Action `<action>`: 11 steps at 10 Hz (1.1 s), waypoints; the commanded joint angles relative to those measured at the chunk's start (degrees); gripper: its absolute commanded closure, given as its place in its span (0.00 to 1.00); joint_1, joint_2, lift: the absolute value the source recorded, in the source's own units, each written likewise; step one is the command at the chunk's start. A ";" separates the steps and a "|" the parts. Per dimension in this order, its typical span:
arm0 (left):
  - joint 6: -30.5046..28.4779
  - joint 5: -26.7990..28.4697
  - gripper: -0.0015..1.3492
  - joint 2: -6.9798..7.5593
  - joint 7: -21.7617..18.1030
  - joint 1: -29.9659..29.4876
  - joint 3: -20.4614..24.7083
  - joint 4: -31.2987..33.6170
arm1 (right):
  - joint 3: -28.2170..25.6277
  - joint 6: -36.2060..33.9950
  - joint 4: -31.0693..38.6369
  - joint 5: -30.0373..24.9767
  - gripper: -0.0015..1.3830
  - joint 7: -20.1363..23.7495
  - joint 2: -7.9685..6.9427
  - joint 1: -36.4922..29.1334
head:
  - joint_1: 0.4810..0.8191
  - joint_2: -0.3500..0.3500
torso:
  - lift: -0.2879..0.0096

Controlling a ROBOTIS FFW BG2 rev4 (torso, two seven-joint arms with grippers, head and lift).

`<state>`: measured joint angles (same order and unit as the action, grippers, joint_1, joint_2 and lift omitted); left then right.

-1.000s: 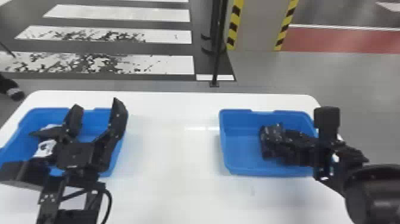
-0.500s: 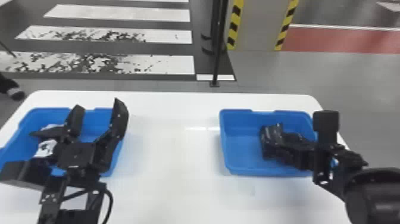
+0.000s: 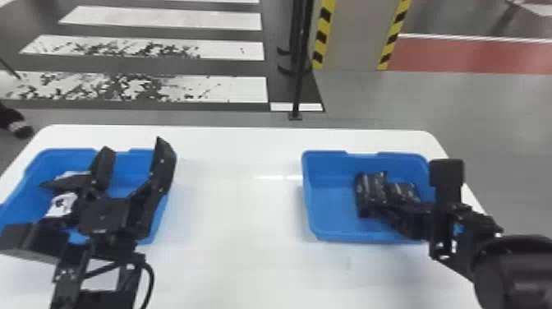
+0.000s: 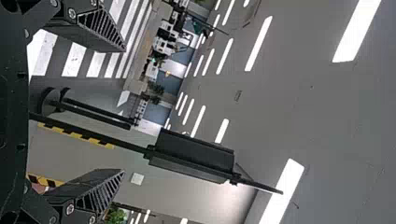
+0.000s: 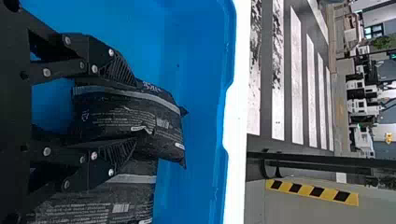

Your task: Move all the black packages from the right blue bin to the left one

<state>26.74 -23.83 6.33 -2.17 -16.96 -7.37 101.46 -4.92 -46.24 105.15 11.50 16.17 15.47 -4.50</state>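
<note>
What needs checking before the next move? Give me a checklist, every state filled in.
1. Black package between right gripper's fingers: ok.
2. Grip firm enough to lift: cannot tell.
3. Held package clear of the right bin's floor: cannot tell.
4. Left gripper empty: ok, fingers apart.
5. Left bin unobstructed for the drop: not ok, left gripper overlaps it in the head view.
6. No second package left behind: not ok.
</note>
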 commanded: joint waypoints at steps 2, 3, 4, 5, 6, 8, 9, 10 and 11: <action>-0.16 -0.05 0.12 0.00 0.06 -0.05 0.05 0.00 | 0.00 -0.72 -2.00 4.50 0.83 -0.17 0.00 0.29 | 0.63 0.40 | 0.40; -0.16 -0.05 0.12 0.00 0.06 -0.05 0.17 0.00 | 0.00 -0.30 -2.71 5.87 0.85 -0.17 0.00 0.29 | 0.63 0.41 | 0.40; -0.02 -0.17 0.12 -0.09 -0.03 -0.19 0.17 0.00 | -0.11 0.69 -2.71 6.78 0.86 -0.17 0.00 0.01 | 0.63 0.42 | 0.40; 0.12 -0.17 0.12 -0.09 -0.03 -0.05 -0.06 0.00 | -0.57 1.25 -1.02 7.01 0.86 -0.09 0.00 -0.98 | 0.63 0.42 | 0.40; 0.12 -0.74 0.12 0.00 -0.03 -0.05 -0.06 0.00 | -1.25 2.37 0.25 7.81 0.86 0.62 0.00 -1.40 | 0.63 0.42 | 0.40; 0.12 -1.31 0.22 0.08 -0.03 0.09 -0.52 0.00 | -2.05 3.78 3.76 7.92 0.86 4.48 0.35 -1.12 | 0.63 0.43 | 0.40; 0.12 -2.34 0.29 0.17 -0.21 0.37 -1.32 0.14 | -1.94 3.78 5.17 8.84 0.86 7.38 0.70 0.01 | 0.63 0.44 | 0.40; 0.26 -2.79 0.28 0.44 -0.30 0.65 -2.12 0.98 | -0.45 4.76 6.15 11.47 0.86 9.58 1.32 0.99 | 0.63 0.46 | 0.40; 0.26 -3.82 0.26 0.61 -0.38 0.79 -2.92 1.54 | 1.83 5.75 6.15 15.81 0.86 12.22 1.93 2.40 | 0.63 0.48 | 0.40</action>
<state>26.98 -27.08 6.81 -2.50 -16.32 -9.78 102.68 -4.29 -41.04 111.14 25.00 28.26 17.03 -2.86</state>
